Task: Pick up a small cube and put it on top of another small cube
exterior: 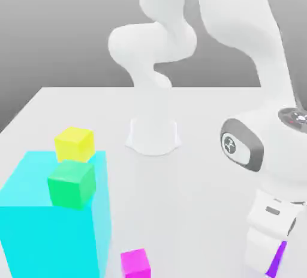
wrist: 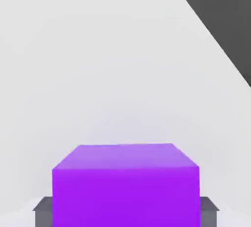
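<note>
The violet-purple cube (wrist: 126, 184) sits squarely between the two fingers (wrist: 43, 210), whose dark pads show on either side of it in the hand view, pressed against opposite flat faces; the fingers are pinching the cube. In the exterior view the cube (exterior: 276, 261) peeks out below the gripper (exterior: 271, 253), near the worktop's front edge toward its right corner. Whether it rests on the worktop (exterior: 198, 187) or is just clear of it I cannot tell.

It looks rigid, light and smooth-sided, so it should neither deform nor break, though it may slip or twist if gripped off-centre. Holding it by parallel faces, at mid-height, seems the right hold.

The hand points straight down, the forearm rising steeply above it toward the base at the worktop's far middle.

Farther off lie a magenta cube (exterior: 135, 263), a large cyan block (exterior: 42, 223) carrying a green cube (exterior: 72, 184), and beyond that a yellow cube (exterior: 75, 143).
</note>
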